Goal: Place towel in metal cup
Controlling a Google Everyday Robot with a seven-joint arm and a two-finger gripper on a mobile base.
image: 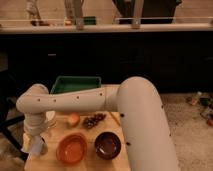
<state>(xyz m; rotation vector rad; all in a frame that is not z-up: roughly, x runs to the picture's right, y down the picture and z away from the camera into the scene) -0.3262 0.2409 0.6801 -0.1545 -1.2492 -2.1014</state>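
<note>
A dim room with dark cabinets lies behind a wooden table (50, 163). On the table are a green tray (75, 79), a small fruit (74, 119), grapes (93, 120), an orange bowl (72, 149) and a dark bowl (107, 145). The arm (75, 100) stretches across to the left edge, where the gripper (36, 144) hangs low over a pale shape (38, 148). That shape is possibly the towel, though it could equally be the cup. Whether the gripper holds anything cannot be told. The step looks like picking up or delivering at that corner. Next, the towel must be brought squarely above the cup's mouth and lowered inside before letting go.
</note>
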